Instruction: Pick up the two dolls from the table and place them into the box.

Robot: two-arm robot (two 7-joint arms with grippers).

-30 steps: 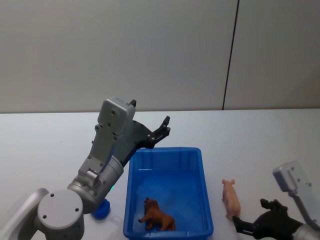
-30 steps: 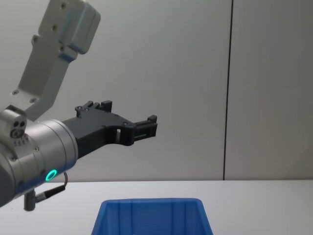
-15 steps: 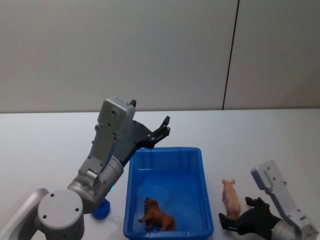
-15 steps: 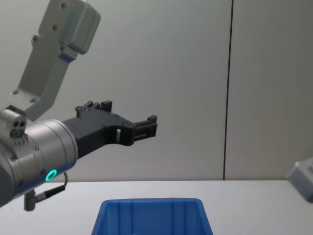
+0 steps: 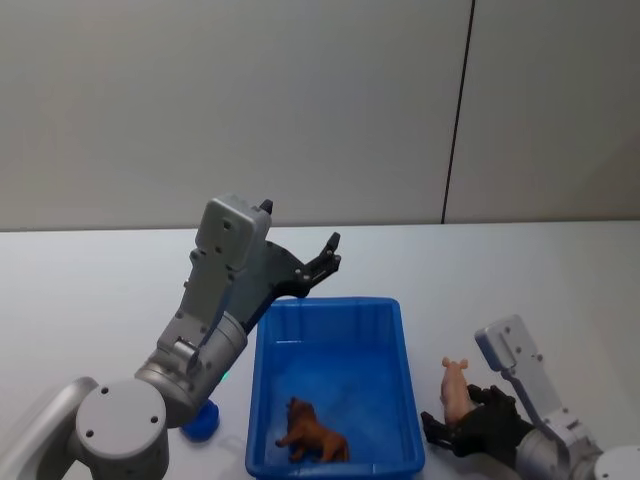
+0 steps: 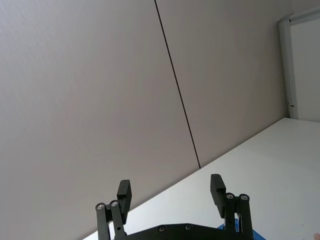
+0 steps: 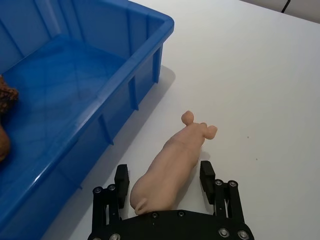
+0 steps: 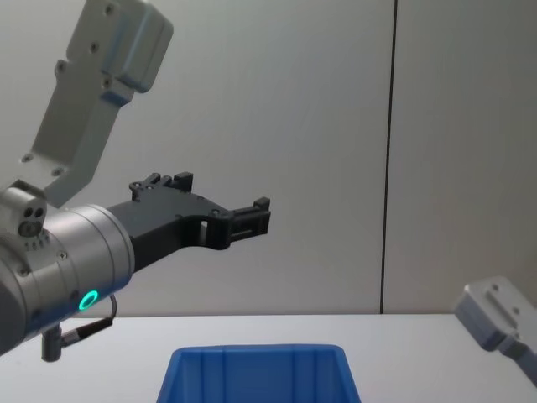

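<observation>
A pink pig doll (image 5: 456,388) (image 7: 172,165) lies on the white table (image 5: 520,280) just right of the blue box (image 5: 332,310) (image 7: 90,60) (image 8: 256,374). My right gripper (image 7: 165,180) (image 5: 455,425) is open, its fingers on either side of the pig's rear end. A brown animal doll (image 5: 315,432) (image 7: 4,120) lies inside the box near its front wall. My left gripper (image 5: 325,258) (image 6: 170,192) (image 8: 252,218) hangs open and holding nothing in the air above the box's far left corner.
A small blue round object (image 5: 203,420) sits on the table left of the box, beside my left arm. A grey wall with a dark vertical seam (image 5: 458,110) stands behind the table.
My right arm has moved forward and left, bringing its open gripper around the pig's rear end. The left arm and the brown doll have not moved.
</observation>
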